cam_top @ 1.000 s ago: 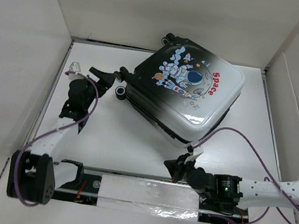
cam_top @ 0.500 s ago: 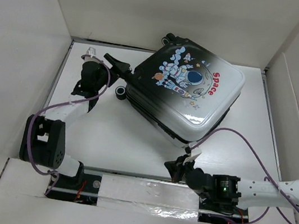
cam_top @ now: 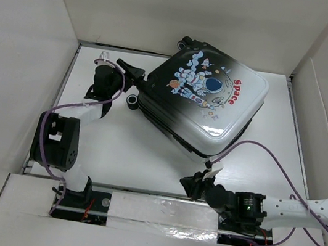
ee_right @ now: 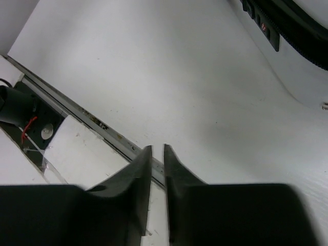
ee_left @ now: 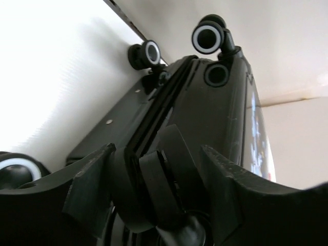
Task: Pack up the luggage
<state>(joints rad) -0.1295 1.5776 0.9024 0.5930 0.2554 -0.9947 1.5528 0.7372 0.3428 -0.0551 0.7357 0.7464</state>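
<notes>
Showing red "space", luggage [cam_top: 202, 101] lies shut; L end effector [cam_top: 137, 79] apart by wheels [ee_left: 207, 37], R end effector [ee_right: 157, 149] together

Left gripper [ee_left: 155, 171] spread wide astride luggage [ee_left: 215, 118] seam, wheels [ee_left: 207, 37] beyond.

Overhead view looking down, wrist views close, left sharing the luggage [cam_top: 202, 101]

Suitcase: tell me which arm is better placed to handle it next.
Left, probably. The left arm has its jaws open around a wheel bracket on the luggage. The right arm has its jaws shut, low by the front rail, apart from it.
</notes>
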